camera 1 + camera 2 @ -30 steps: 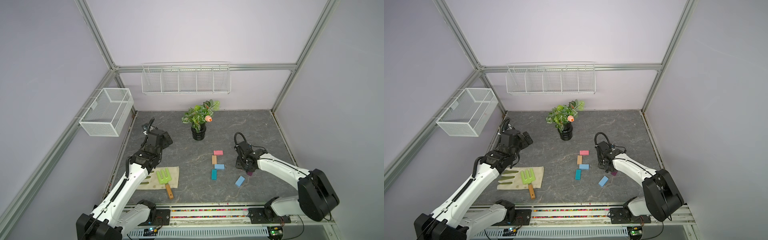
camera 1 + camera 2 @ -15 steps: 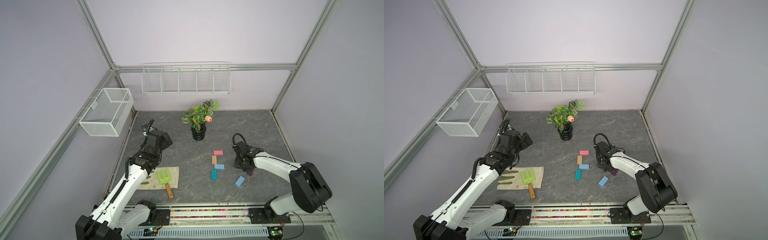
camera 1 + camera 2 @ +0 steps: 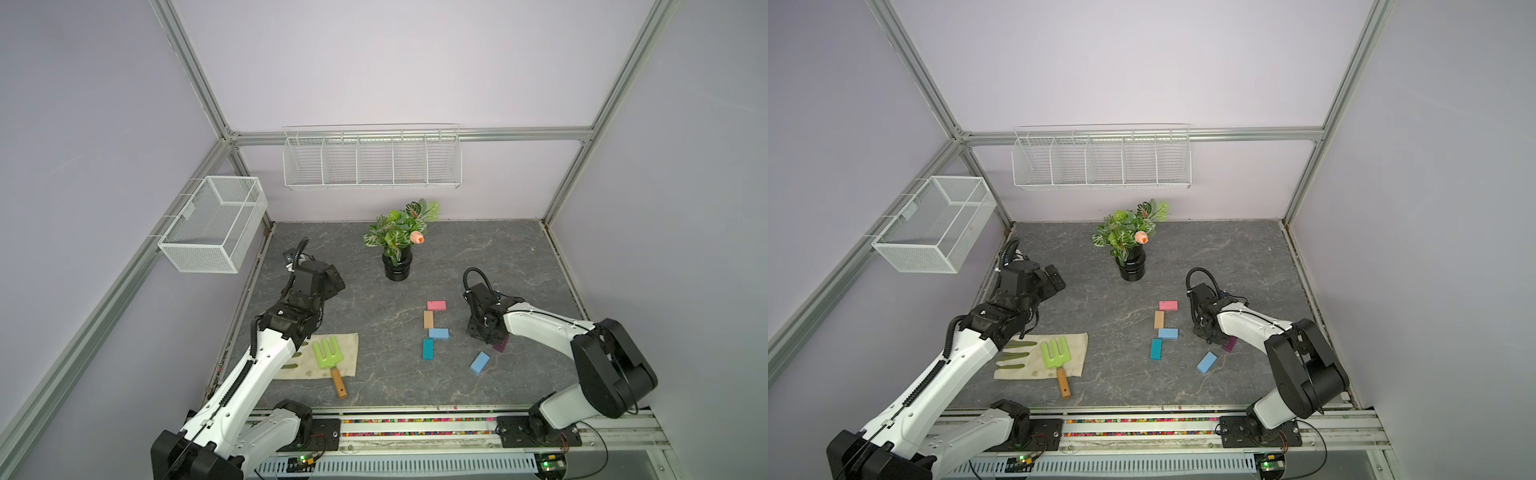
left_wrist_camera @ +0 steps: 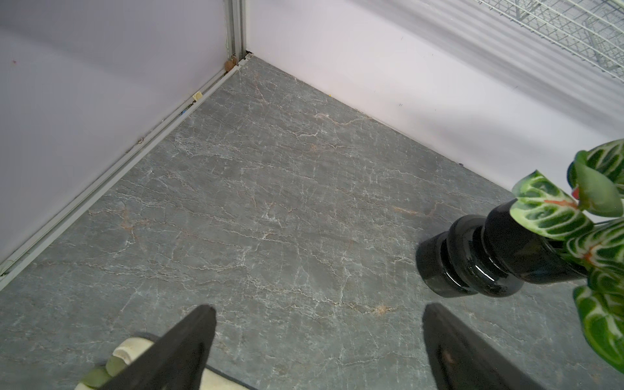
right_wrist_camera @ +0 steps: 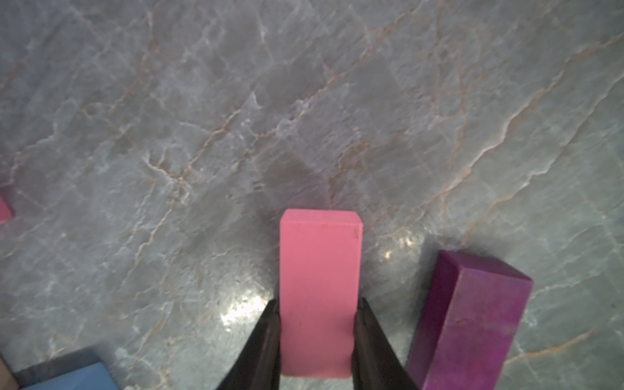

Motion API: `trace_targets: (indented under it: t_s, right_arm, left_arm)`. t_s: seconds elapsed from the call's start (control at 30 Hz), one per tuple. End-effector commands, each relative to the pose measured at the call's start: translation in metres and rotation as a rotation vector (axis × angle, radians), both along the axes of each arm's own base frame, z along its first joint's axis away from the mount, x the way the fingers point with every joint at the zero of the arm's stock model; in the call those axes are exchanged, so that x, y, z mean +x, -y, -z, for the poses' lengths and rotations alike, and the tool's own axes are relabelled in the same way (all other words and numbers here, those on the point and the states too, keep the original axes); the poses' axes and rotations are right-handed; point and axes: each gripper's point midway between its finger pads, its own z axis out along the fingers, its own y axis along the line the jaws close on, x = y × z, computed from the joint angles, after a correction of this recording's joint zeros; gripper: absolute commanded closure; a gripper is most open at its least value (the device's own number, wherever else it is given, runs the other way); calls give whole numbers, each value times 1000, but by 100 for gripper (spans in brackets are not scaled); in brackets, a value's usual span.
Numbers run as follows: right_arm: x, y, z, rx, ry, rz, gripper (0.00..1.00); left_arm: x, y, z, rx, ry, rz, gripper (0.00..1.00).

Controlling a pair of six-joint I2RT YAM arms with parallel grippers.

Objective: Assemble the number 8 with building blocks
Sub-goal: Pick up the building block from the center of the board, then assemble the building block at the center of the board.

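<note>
The right arm has folded its elbow inward, and the right jaws have clamped the long sides of a pink block [image 5: 319,293] lying on the table [image 3: 498,257], with a purple block [image 5: 469,324] just beside it. The pick-up is in hand; the next move is likely a lift toward 9 o'clock, to the open side of the half-built figure [image 3: 428,319]. The left jaws gape, empty.

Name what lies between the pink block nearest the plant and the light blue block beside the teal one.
The tan block, shown in both top views.
</note>
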Motion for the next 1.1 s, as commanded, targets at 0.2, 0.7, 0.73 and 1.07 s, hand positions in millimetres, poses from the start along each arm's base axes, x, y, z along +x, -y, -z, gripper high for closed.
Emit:
trace_targets:
  t_s: [0.2, 0.7, 0.73, 1.07]
  right_arm:
    - [16, -13, -27, -32, 16, -159, 93]
    - [25, -54, -7, 40, -62, -297, 93]
    - [26, -57, -6, 45, -66, -307, 93]
    - [31, -75, 8, 47, -120, -368, 93]
  left_arm:
    - [-4, -2, 8, -5, -14, -20, 0]
    - [-6, -3, 10, -1, -21, -24, 0]
    - [-5, -4, 10, -2, -21, -26, 1]
    - [-6, -4, 11, 0, -21, -27, 0]
